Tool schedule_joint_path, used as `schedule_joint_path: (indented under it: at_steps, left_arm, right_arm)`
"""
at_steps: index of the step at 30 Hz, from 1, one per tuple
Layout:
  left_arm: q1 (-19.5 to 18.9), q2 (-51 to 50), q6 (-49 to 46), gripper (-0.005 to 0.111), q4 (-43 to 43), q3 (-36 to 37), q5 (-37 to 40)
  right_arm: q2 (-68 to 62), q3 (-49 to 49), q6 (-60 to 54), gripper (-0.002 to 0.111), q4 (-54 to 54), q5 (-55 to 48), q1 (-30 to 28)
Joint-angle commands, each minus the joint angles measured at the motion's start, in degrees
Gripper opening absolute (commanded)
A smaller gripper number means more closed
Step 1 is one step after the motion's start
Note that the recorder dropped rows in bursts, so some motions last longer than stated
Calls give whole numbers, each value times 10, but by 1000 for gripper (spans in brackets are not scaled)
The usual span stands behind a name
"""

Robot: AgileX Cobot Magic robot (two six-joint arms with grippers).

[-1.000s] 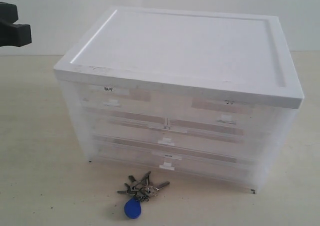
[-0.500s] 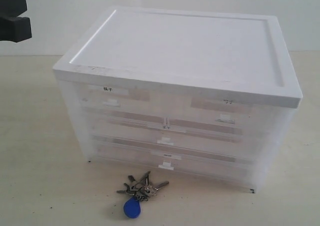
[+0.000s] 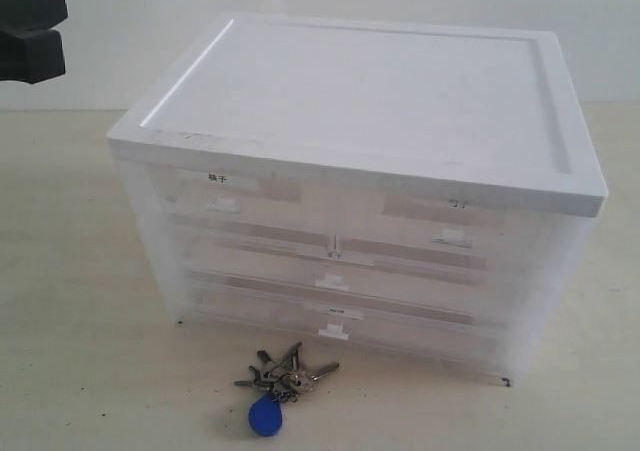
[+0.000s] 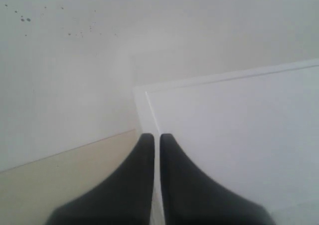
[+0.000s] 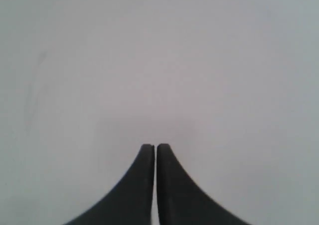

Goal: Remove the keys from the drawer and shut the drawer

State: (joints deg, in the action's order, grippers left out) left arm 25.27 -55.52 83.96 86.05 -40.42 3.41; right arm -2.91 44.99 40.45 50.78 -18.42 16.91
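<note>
The keys [image 3: 285, 374], silver on a ring with a blue fob [image 3: 265, 417], lie on the table in front of the drawer cabinet [image 3: 360, 101]. The drawer [image 3: 450, 223], top right with a faint label on brownish tape, sits flush with the cabinet front like the others. High at the far left edge hovers my left gripper [image 3: 45, 31], well away from the keys. In the left wrist view this gripper [image 4: 156, 137] is shut on nothing above a corner of the cabinet's white top [image 4: 234, 135]. My right gripper [image 5: 155, 147] is shut and empty, facing a blank white surface; the exterior view does not show it.
The top-left half-width drawer [image 3: 225, 199] carries two bold black characters. Two full-width drawers [image 3: 330, 276] lie below. The beige table [image 3: 80, 301] runs around the cabinet, with a white wall [image 3: 120, 31] behind.
My left gripper has risen a little at the exterior view's left edge. The keys and the drawers have not moved.
</note>
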Motion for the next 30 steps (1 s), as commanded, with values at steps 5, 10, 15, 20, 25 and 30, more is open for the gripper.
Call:
schedule_joint_path:
  at_steps: [5,10,15,20,25,30]
  left_arm:
    - [-1,7,18,5,-1,29,-9]
    - [-1,7,11,5,3,31,32]
    - [-9,-6,0,5,3,31,27]
    - [-74,-38,23,5,-2,28,-20]
    - [-169,-87,57,5,-2,5,-119]
    - [-248,-177,86,5,-2,-24,-316]
  right_arm:
    - [-221,-3,-231,0,-293,-260,20]
    - [-374,-3,-209,0,-296,-267,44]
    - [-494,-3,-210,0,-308,-251,43]
    - [-543,6,-202,0,-305,-198,32]
    - [-561,27,-220,0,-319,-182,-54]
    - [-622,28,-364,0,-489,-146,-118]
